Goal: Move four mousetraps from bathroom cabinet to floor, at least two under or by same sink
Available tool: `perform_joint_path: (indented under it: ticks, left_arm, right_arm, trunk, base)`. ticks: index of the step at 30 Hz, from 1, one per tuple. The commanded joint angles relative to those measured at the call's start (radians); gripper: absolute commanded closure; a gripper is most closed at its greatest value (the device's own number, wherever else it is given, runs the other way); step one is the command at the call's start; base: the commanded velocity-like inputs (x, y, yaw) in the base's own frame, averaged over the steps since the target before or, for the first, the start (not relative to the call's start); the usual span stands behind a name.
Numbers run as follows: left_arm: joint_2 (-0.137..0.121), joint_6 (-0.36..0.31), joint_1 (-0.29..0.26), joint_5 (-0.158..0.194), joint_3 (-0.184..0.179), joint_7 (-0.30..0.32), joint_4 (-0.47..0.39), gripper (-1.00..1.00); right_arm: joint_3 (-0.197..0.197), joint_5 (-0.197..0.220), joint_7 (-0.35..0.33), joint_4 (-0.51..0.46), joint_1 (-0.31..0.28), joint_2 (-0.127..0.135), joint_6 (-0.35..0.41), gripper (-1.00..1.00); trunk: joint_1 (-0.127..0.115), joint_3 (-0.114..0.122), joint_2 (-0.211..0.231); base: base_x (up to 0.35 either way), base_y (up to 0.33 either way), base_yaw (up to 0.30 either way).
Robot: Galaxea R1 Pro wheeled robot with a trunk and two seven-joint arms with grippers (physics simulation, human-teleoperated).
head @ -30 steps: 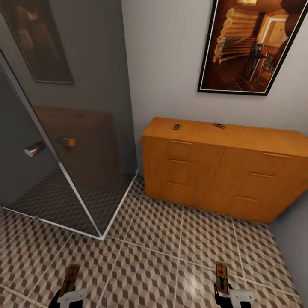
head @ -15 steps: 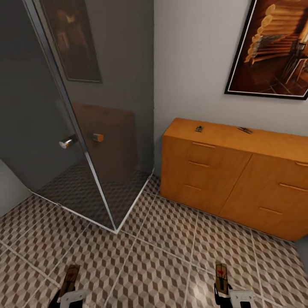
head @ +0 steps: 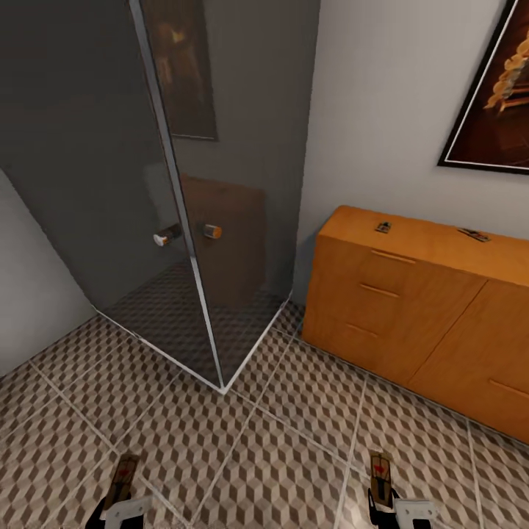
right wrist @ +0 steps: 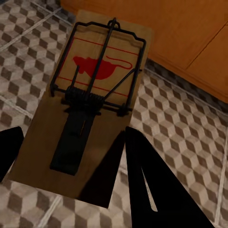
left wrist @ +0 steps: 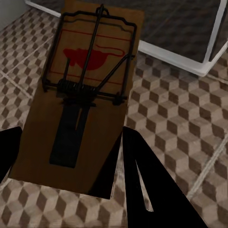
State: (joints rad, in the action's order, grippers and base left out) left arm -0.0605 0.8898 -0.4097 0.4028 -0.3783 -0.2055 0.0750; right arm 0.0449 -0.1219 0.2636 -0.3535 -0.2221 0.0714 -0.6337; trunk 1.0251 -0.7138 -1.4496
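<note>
While the bathroom floor [head: 242, 448] is spreading across the lower head view, a dark glass shower enclosure [head: 147, 184] is standing at left and the cabinet [head: 419, 301] is sitting against the wall at right, drawers shut. Two mousetraps are lying on the cabinet top, one [head: 383, 227] near its left end, another [head: 474, 235] further right. The left claw [head: 121, 507] is gripping a mousetrap [left wrist: 83, 95] at its near end, board sticking forward over tiles; the right claw [head: 393, 507] is clamping a second mousetrap [right wrist: 95, 99] the same way, close to the cabinet front. Sink isn't locatable from here. Risk, my guess: each board is pinched only at one end, so a jolt while driving could be tilting or slipping it out, dropping it far from the sink; wire bar might also snag.
</note>
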Motion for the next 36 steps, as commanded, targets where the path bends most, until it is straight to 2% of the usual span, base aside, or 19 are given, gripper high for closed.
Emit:
perform_joint_path:
  ticks: [1,16,23,36]
  left_arm:
    - [0.001,0.003,-0.001,-0.001,-0.008,-0.009,0.003,1.0]
    - [0.001,0.001,-0.001,-0.001,-0.009,-0.009,0.003,1.0]
    - [0.001,-0.032,-0.001,-0.001,-0.008,-0.009,0.003,1.0]
    - [0.001,-0.035,-0.001,-0.001,-0.009,-0.009,0.003,1.0]
  right_arm:
    - [0.004,-0.004,0.005,0.0,0.0,0.001,-0.001,1.0]
    - [0.004,-0.004,0.005,0.001,0.0,0.001,-0.001,1.0]
    - [0.004,-0.004,0.005,0.001,0.0,0.001,-0.001,1.0]
    - [0.004,-0.004,0.005,0.001,0.0,0.001,-0.001,1.0]
  trunk:
    - [0.0,-0.001,0.0]
    - [0.0,-0.001,0.0]
    - [0.0,-0.001,0.0]
    - [0.0,-0.001,0.0]
  base:
    - [0.0,0.0,0.286]
    - [0.0,0.0,0.286]
    - [0.0,0.0,0.286]
    - [0.0,0.0,0.286]
